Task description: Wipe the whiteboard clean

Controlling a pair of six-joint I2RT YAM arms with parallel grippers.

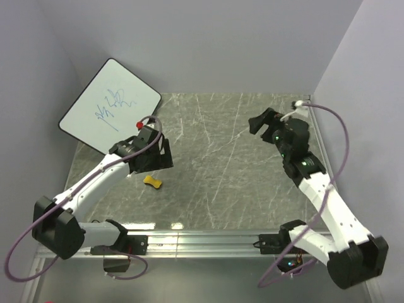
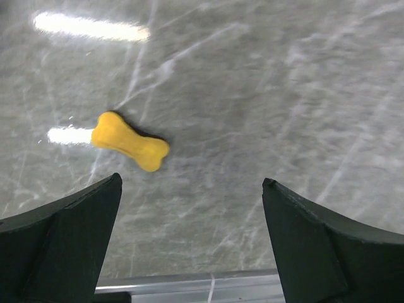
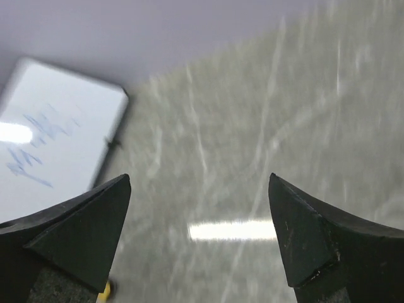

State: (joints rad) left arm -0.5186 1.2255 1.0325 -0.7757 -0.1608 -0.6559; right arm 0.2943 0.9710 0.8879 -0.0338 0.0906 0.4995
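Note:
The whiteboard point(image 1: 108, 105) leans at the far left corner, white with a black rim and blue scribbles; it also shows in the right wrist view point(image 3: 53, 136). A small yellow bone-shaped eraser point(image 1: 152, 182) lies on the grey marble table, seen in the left wrist view point(image 2: 129, 141) ahead and left of the jaws. My left gripper point(image 1: 161, 154) is open and empty, hovering just beyond the eraser. My right gripper point(image 1: 260, 120) is open and empty, raised at the far right, facing the board.
Purple walls close the table at the back and both sides. A metal rail point(image 1: 202, 241) runs along the near edge and shows in the left wrist view point(image 2: 189, 287). Bright light reflections lie on the marble top point(image 1: 221, 164).

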